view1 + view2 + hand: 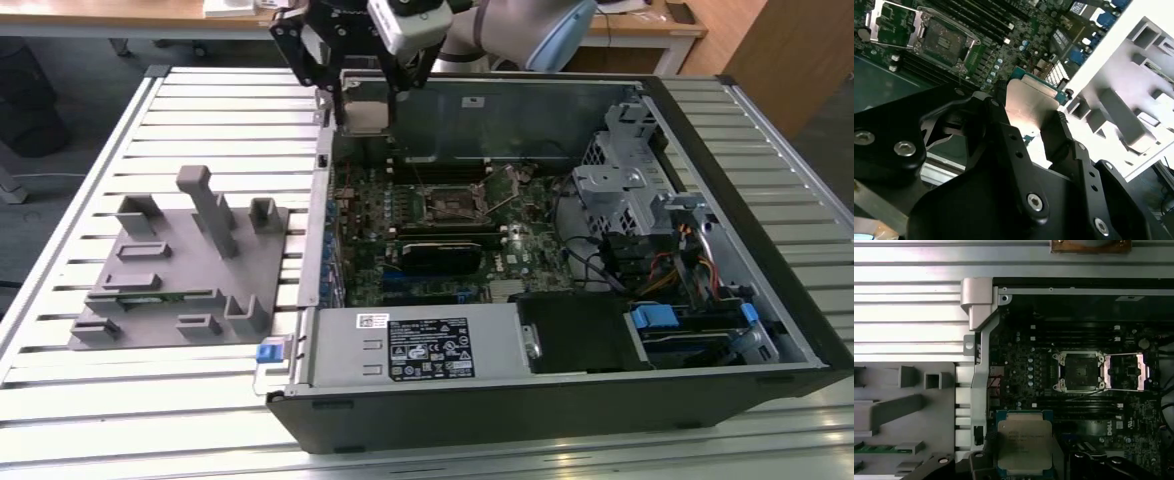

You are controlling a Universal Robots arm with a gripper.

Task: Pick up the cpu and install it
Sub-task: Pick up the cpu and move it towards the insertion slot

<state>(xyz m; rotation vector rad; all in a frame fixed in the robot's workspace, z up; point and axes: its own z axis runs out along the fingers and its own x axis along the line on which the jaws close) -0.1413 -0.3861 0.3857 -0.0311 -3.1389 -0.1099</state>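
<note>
My gripper (pixel 367 108) hangs over the back corner of the open computer case (pixel 561 400), on the exterior view's left, and is shut on the cpu (pixel 366 104). The cpu (pixel 1029 105) is a flat square chip with a silvery top and a green rim, and black fingers (pixel 1004 125) pinch two of its edges. In the first wrist view the cpu (pixel 1024 445) sits above the motherboard, short of the open socket (pixel 1078 371). The socket's metal load plate (pixel 1126 371) is flipped open beside it. The socket (pixel 447 205) lies mid-board.
A grey holder fixture (pixel 174 260) with upright posts stands on the slatted table (pixel 80 150), with a green memory stick (pixel 147 297) lying in it. Inside the case are a black block (pixel 447 255), a power supply (pixel 414 345) and a drive cage (pixel 627 190).
</note>
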